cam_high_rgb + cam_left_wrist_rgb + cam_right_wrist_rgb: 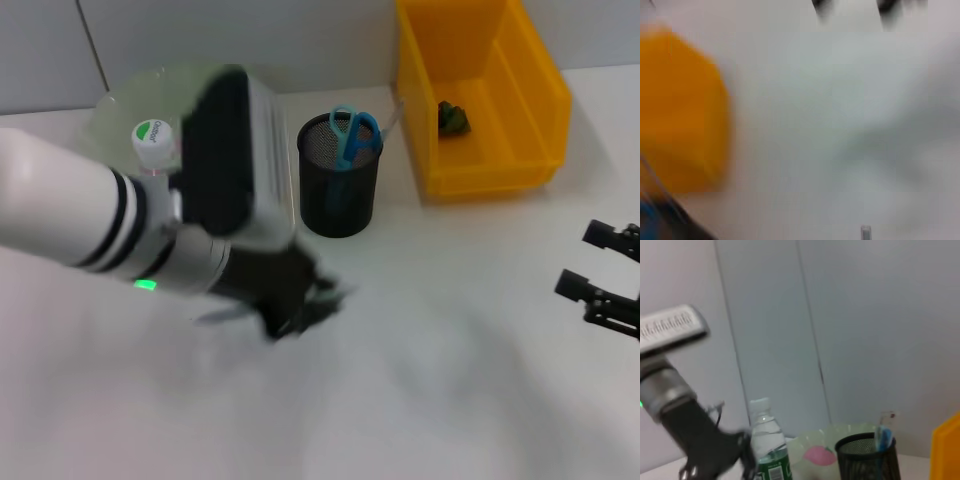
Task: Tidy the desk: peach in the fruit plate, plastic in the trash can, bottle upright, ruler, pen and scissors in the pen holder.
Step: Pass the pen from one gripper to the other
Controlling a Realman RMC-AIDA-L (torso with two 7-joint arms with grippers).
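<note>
White desk (pixel 450 330), peach (pixel 819 455) visible only from right wrist

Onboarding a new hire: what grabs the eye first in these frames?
The left arm, sweeping across the near desk with its gripper in front of the pen holder. Next, the yellow bin at the back right, something green inside. The right gripper sits at the right edge.

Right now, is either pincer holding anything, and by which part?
The right pincer is open, holding nothing. The left pincer, low over the table, is holding something, too blurred to tell what or by which part.
</note>
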